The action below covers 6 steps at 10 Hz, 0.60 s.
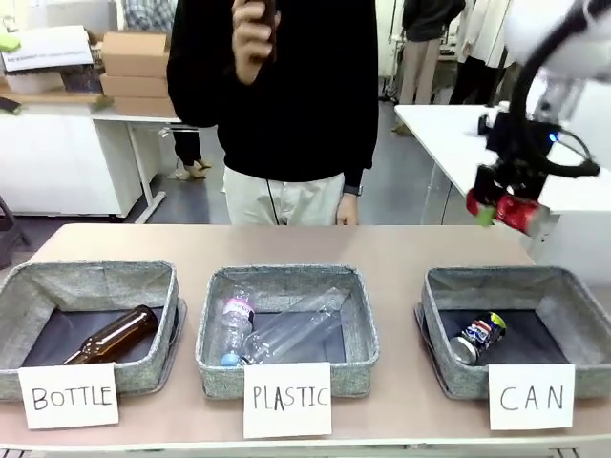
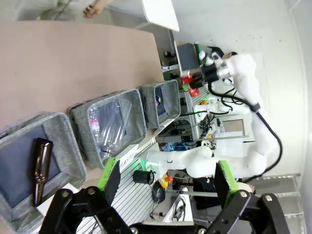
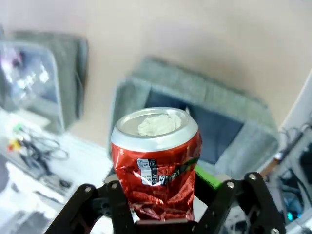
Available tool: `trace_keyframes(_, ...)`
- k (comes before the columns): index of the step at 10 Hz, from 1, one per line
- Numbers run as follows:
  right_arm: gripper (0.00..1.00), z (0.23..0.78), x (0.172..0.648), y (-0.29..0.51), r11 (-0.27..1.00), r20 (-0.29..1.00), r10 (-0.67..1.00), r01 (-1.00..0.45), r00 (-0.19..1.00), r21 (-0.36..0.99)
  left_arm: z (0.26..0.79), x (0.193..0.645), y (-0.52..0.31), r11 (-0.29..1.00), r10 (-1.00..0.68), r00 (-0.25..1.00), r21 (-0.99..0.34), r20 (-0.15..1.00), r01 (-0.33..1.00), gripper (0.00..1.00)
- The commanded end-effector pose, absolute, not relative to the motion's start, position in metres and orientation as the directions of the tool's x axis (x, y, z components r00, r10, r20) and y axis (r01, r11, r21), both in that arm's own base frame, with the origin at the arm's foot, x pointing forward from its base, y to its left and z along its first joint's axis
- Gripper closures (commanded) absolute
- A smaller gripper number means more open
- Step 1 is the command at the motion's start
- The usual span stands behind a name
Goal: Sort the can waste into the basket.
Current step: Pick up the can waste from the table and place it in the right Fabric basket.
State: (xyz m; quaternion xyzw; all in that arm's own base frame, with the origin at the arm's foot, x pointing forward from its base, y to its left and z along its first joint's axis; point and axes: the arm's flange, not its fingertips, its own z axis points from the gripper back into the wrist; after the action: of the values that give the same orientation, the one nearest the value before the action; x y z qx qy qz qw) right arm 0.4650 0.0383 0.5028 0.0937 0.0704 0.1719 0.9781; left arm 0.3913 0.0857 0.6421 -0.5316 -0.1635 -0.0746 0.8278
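Along the bottom edge of the front view three white paper signs stand at the near rim of the table (image 1: pixel 401 243): "BOTTLE" (image 1: pixel 69 396) at lower left, "PLASTIC" (image 1: pixel 286 399) in the middle and "CAN" (image 1: pixel 531 397) at lower right. Just behind each sign sits a grey woven basket. The left basket (image 1: pixel 91 286) holds a brown glass bottle (image 1: pixel 115 336) lying on its side. The middle basket (image 1: pixel 286 281) holds clear plastic bottles (image 1: pixel 277 334). The CAN basket (image 1: pixel 516 286) at lower right holds a dark blue can (image 1: pixel 477 339) lying on its side on the dark bottom.

Higher in the right of the frame, above and behind the CAN basket, the right claw (image 1: pixel 506 205) hangs in the air with its fingers closed on a crumpled red can (image 1: pixel 520 212). In the right wrist view the red can (image 3: pixel 156 163) fills the lower centre, silver top facing the camera, pinched between the black fingers, and the grey basket (image 3: pixel 195 97) lies blurred beyond it.

In the left wrist view the left claw (image 2: pixel 168 178) stands spread wide at the bottom of the frame, green pads (image 2: pixel 108 170) well apart, with nothing between them.

Beyond the table, at the top centre of the front view, a person in a black top (image 1: pixel 286 86) stands with one hand (image 1: pixel 253 33) raised.
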Motion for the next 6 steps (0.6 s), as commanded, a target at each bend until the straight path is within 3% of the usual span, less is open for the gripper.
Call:
trace_keyframes(1,1.0,0.462,0.42,0.038,0.892,0.002,0.423,-0.417,0.906,0.172,0.642,0.389,0.085,0.429,0.048,0.937,-0.854,0.347,0.295,0.0)
trace_keyframes(2,1.0,0.455,0.41,0.034,0.884,0.062,0.414,-0.418,0.908,0.212,0.642,0.389,0.085,0.429,0.048,0.937,-0.854,0.347,0.295,0.0)
trace_keyframes(6,1.0,0.454,0.42,0.027,0.882,0.077,0.385,-0.391,0.92,0.263,0.642,0.389,0.085,0.429,0.048,0.937,-0.854,0.347,0.295,0.0)
